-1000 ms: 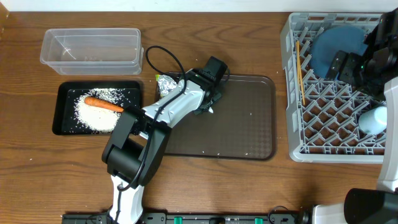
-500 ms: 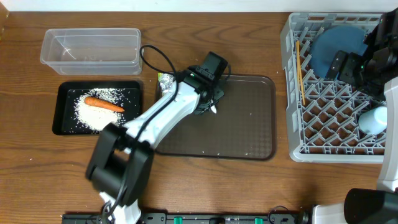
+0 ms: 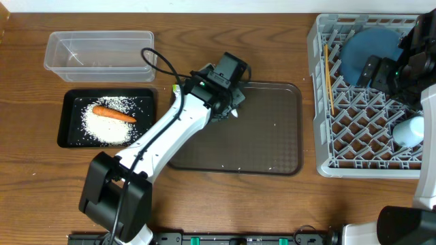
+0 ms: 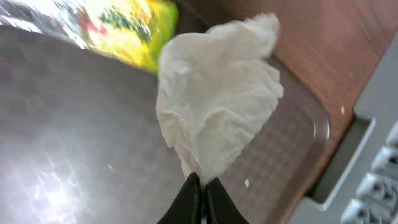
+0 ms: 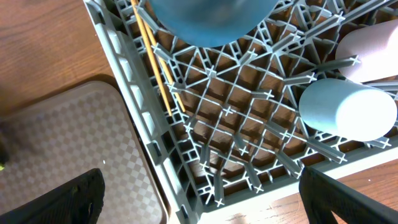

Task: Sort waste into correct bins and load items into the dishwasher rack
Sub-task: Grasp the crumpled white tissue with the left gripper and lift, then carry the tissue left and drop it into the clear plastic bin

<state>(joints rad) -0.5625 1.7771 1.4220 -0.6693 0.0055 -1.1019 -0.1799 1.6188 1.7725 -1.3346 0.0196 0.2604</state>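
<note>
My left gripper (image 4: 200, 182) is shut on the lower corner of a crumpled white tissue (image 4: 214, 106), which hangs over the brown serving tray (image 3: 272, 136). From overhead, the left gripper (image 3: 230, 110) is over the tray's back left corner. The silver wrapper (image 4: 118, 28) with yellow-green print lies just beyond the tissue. Rice (image 3: 102, 126) and a carrot (image 3: 114, 114) lie in the black tray (image 3: 67, 139); the clear tub (image 3: 99, 53) behind it looks empty. My right gripper (image 5: 205, 205) is open over the grey rack (image 3: 320, 102), which holds the dark blue dish (image 3: 368, 51), chopsticks (image 3: 328, 78) and a light blue cup (image 3: 409, 131).
The left arm's cable (image 3: 163, 64) loops over the table near the clear tub. The rack's left wall (image 5: 134, 118) stands close to the serving tray's right edge. Bare wood runs along the table's front.
The left arm's elbow has swung left and its gripper has edged toward the back left, closing fully on the tissue. The right arm has not moved.
</note>
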